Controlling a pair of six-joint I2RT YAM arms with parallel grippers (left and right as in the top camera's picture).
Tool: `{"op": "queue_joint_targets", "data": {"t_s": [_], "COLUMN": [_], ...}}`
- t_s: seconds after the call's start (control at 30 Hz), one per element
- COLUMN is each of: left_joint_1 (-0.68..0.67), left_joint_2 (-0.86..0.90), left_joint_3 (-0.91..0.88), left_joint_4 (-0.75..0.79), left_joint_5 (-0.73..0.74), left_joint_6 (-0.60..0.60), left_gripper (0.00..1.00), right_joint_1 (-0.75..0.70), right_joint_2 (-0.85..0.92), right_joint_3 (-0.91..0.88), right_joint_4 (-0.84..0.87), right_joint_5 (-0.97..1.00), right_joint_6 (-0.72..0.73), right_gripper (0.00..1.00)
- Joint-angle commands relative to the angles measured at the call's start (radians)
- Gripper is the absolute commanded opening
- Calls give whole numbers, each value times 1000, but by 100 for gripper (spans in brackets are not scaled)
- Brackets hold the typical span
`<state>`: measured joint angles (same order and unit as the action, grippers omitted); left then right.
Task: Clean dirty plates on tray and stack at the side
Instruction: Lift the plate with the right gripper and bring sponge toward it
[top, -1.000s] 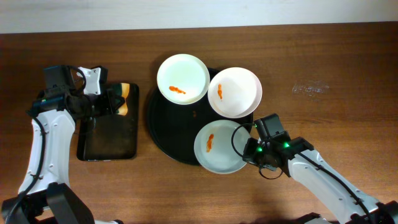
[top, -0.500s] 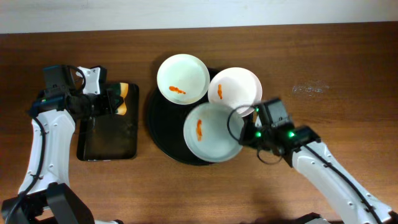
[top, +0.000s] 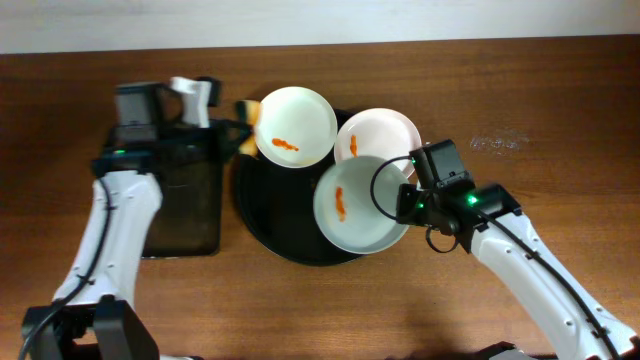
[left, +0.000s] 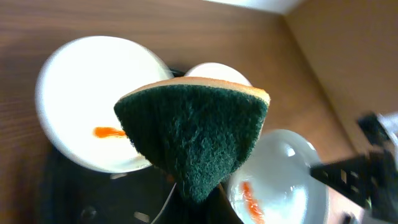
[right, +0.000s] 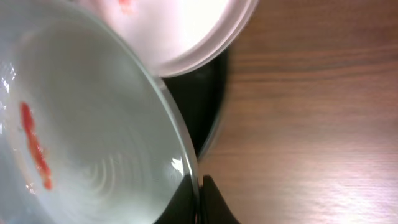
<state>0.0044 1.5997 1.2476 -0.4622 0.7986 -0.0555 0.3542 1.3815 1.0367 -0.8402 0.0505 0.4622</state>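
Observation:
Three white plates with orange smears are over the round black tray. One plate rests at the tray's back left and one at its back right. My right gripper is shut on the rim of the third plate and holds it tilted above the tray; the same plate shows in the right wrist view and the left wrist view. My left gripper is shut on a green and yellow sponge next to the back-left plate.
A smaller rectangular black tray lies left of the round tray, under my left arm. Brown wooden table surrounds everything, with a faint pale smudge at the right back.
My left arm has swung right from the rectangular tray with the sponge, up to the back-left plate. My right gripper has lifted and tilted its plate, shifting it slightly right.

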Motion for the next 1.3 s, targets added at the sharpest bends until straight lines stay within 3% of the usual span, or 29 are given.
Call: {"op": "queue_joint_targets", "data": {"t_s": [0.0, 0.23, 0.37, 0.47, 0.67, 1.27], "left_joint_1": [-121, -287, -346, -389, -487, -529], "left_joint_2": [-24, -24, -24, -24, -20, 134], "left_joint_3": [10, 10, 10, 10, 10, 10], "left_joint_4": [43, 58, 58, 27, -30, 66], "left_joint_5": [-90, -145, -166, -290, -495, -444], "left_joint_6": [-51, -113, -134, -218, -251, -371], "left_gripper": [0, 0, 0, 0, 0, 0], "right_joint_1": [6, 72, 147, 158, 193, 202], "right_joint_2": [58, 84, 98, 126, 174, 174], "right_joint_3": [222, 327, 327, 327, 330, 481], "right_joint_4": [-129, -166, -154, -134, -79, -218], "right_joint_5": [157, 146, 307, 345, 347, 298], "right_joint_6": [-112, -66, 3, 65, 98, 162], "right_gripper": [4, 4, 4, 4, 4, 4]}}
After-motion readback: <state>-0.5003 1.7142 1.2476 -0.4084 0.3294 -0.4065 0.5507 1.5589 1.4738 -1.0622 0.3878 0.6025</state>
